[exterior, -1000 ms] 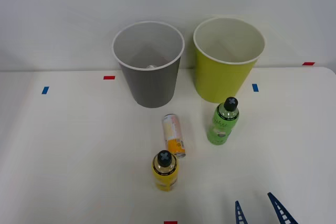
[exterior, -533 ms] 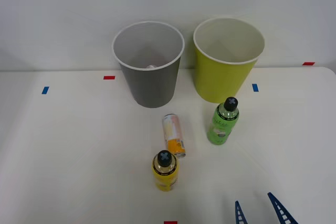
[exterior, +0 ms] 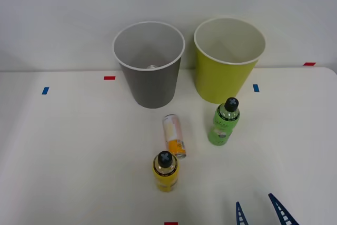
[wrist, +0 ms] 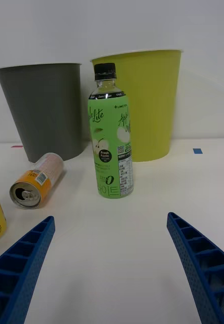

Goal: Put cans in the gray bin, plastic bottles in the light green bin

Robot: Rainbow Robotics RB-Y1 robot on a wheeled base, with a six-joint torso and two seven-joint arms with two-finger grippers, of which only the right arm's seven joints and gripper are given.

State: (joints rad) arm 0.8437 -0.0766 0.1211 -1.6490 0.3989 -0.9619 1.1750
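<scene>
Cans: from my front view a silver top (exterior: 152, 67) glints inside the gray bin (exterior: 150, 64), while my wrist view shows spread ribbed fingers (wrist: 22, 263) facing the upright green bottle (wrist: 111, 136).

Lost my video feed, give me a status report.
Right hand open, empty, facing the green bottle. Green bottle upright before the light green bin. Orange can lies beside it. Path clear.

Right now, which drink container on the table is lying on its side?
The cream and orange can. The green bottle and the yellow bottle both stand upright.
</scene>
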